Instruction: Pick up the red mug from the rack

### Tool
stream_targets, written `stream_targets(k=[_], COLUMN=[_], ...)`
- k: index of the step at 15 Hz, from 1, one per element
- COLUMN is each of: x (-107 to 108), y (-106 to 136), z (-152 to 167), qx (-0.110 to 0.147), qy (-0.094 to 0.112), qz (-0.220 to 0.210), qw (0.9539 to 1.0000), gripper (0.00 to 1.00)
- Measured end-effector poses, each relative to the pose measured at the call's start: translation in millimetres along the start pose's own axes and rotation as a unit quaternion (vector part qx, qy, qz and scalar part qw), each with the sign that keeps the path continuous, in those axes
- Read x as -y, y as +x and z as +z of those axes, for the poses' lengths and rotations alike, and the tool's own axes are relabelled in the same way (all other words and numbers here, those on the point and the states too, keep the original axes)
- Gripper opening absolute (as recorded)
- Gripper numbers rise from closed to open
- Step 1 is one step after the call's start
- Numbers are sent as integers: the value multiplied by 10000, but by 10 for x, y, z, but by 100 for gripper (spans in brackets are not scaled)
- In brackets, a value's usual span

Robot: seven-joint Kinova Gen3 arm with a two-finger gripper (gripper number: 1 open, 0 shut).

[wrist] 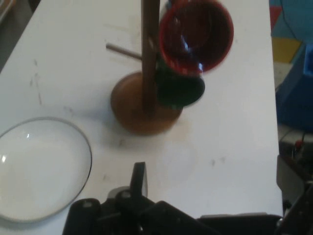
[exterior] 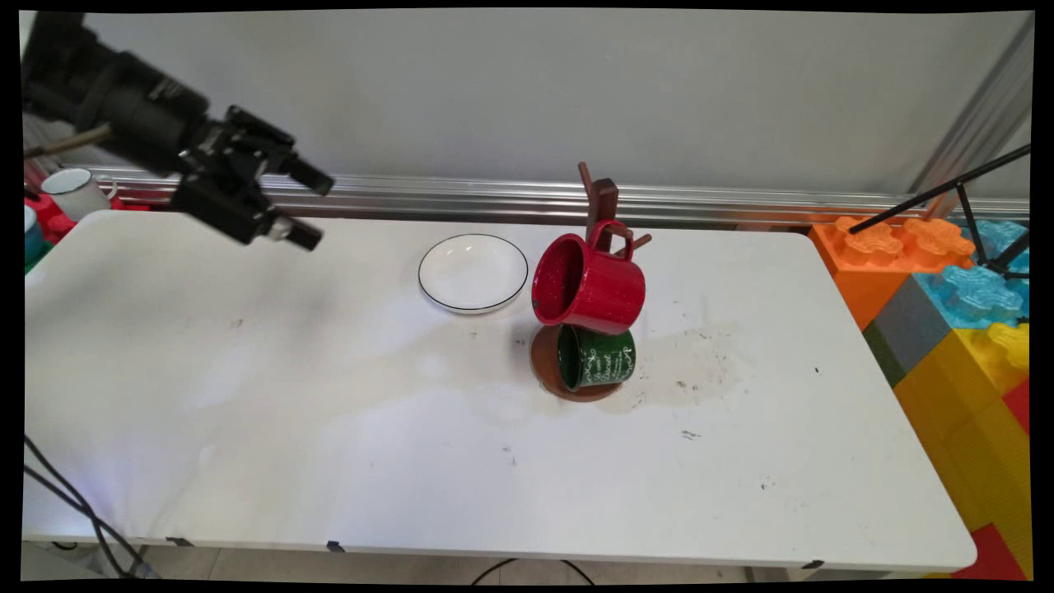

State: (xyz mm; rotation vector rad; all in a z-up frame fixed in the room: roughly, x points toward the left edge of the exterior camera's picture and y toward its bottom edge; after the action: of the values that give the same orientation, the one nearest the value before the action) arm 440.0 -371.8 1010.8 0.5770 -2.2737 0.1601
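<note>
My gripper hangs open above the table's far left part, with nothing between its fingers. A brown wooden mug tree stands near the table's middle on a round base. On it hang a red mug, mouth turned left, and below that a green mug with white lettering. A white plate with a dark rim lies just left of the tree. In the hand view the tree, the red mug, the green mug and the plate lie ahead of the gripper.
A white mug stands beyond the table's far left corner. Large orange, blue and yellow toy blocks are stacked off the right edge, with a black tripod above them. An aluminium rail runs along the back. Black cables hang at the near left.
</note>
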Motion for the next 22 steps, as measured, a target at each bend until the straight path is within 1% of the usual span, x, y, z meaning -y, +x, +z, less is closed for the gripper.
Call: stream_targets(k=[6, 9, 13, 17, 19, 22], x=[-125, -258, -384, -507, -535, -543], y=[447, 676, 823, 931, 967, 998], z=[315, 645, 993, 1423, 1653, 1881], qx=[-83, -88, -43, 25, 55, 53], qy=[31, 43, 42, 37, 50, 67], qz=[-283, -420, -557, -645, -665, -714], qw=[9996, 9991, 9984, 9979, 9978, 9974], gripper=[100, 100, 100, 100, 100, 100])
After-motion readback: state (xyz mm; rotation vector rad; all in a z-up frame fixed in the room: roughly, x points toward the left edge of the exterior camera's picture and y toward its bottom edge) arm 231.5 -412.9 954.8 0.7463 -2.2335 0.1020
